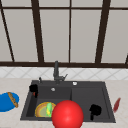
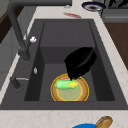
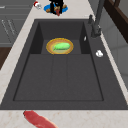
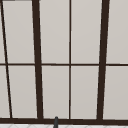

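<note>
On the surface (image 1: 10,82) at the far left lies a blue plate (image 1: 6,102) with a brown roll (image 1: 12,99) across its edge, well apart from the sink (image 1: 105,100).

The left hand (image 1: 33,88) hangs over the sink's basin near its back corner; whether its fingers are curled or straight I cannot tell.

Below it, on the basin floor, sits a yellow bowl (image 1: 41,110) holding a green and yellow vegetable (image 1: 49,108), probably corn; lying in the bowl keeps it from rolling.

A big red ball (image 1: 67,115) stands in the foreground and hides part of the bowl.

The faucet (image 1: 56,72) rises behind the basin.

The right hand (image 1: 95,110) hovers over the drainboard on the right, touching nothing that I can see; its fingers look drawn in, holding nothing.

A piece of raw red meat (image 1: 116,105) lies on the surface just beside the sink's right rim.

No writing or brand can be read anywhere.
</note>
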### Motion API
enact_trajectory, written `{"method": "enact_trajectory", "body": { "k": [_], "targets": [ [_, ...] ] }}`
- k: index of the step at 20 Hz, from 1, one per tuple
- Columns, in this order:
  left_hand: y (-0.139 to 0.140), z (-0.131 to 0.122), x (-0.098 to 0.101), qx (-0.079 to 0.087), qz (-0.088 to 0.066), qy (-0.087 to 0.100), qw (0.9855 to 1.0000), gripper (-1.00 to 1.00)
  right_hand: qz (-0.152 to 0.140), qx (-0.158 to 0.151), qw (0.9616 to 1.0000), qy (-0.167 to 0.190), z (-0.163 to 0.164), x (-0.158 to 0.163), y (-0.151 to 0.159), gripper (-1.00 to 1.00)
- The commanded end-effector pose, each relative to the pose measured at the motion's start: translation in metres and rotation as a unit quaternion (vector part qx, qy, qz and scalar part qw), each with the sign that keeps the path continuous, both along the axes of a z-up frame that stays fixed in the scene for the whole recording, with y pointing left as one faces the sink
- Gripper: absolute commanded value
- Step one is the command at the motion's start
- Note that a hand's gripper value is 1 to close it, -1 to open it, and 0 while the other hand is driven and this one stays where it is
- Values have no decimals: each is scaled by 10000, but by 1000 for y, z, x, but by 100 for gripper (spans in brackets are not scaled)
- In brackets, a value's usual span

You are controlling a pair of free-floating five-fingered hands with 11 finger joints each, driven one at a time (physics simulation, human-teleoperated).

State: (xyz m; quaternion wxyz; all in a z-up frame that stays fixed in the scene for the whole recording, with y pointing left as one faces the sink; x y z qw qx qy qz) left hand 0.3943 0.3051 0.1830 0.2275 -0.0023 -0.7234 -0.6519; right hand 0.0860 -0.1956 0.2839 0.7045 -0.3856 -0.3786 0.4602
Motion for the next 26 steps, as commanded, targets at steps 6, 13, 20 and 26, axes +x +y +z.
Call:
{"method": "enact_trajectory", "body": {
  "k": [6,13,20,26],
  "targets": [
    [22,49,-15,202,-312,-324,9988,100,0,0,10000,0,0,0,0,0],
    [57,73,-47,152,-93,-271,9995,100,0,0,10000,0,0,0,0,0],
    [100,94,-74,132,-113,-334,9993,100,0,0,10000,0,0,0,0,0],
    [142,104,-93,82,-125,-345,9993,100,0,0,10000,0,0,0,0,0]
  ]
}}
